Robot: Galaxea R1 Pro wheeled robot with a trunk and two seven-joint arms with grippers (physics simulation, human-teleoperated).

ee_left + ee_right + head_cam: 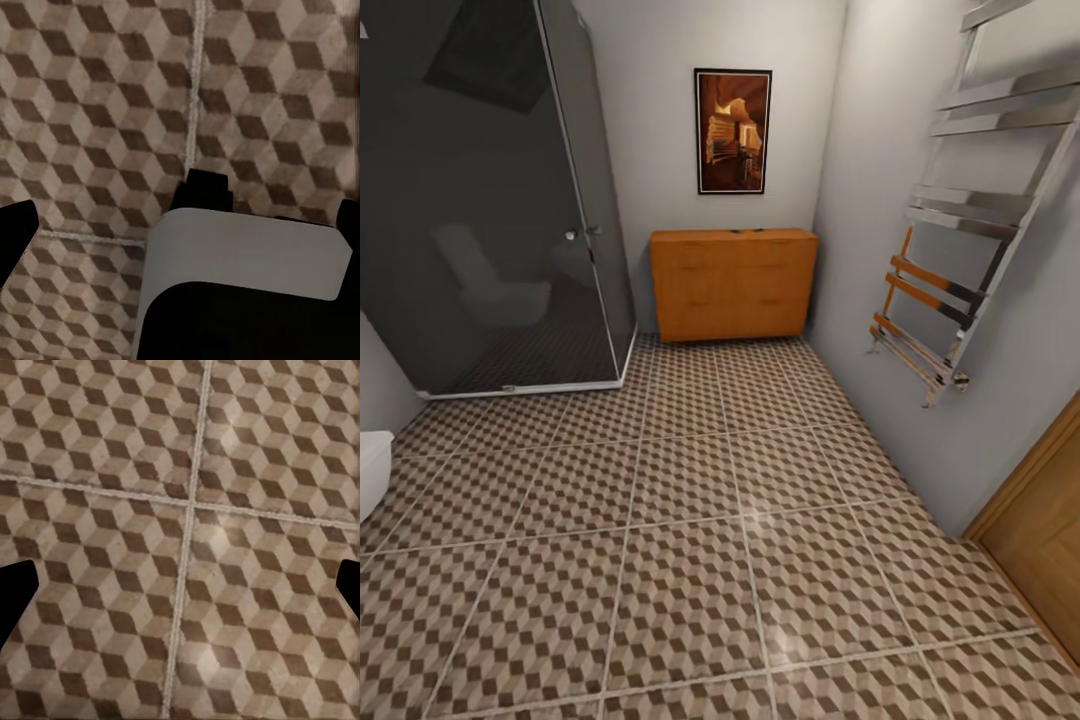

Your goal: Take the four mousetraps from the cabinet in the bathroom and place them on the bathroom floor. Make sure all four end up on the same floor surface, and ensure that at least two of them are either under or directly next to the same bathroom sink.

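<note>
Both the left gripper (pixel 180 225) and the right gripper (pixel 180 585) are seen with jaws spread wide and nothing held between them, dark fingertips (pixel 15 589) showing at the frame edges. Beyond both sets of jaws, the cube-patterned brown, beige and white tiled bathroom floor (pixel 225 510) is faced from above; a white and black robot part (pixel 247 285) lies between the left jaws. Farther ahead, an orange wooden cabinet (pixel 732 284) with closed drawer fronts is set against the far wall, flanked by a dark glass shower enclosure (pixel 480 200) and a chrome towel rail (pixel 970 210).
</note>
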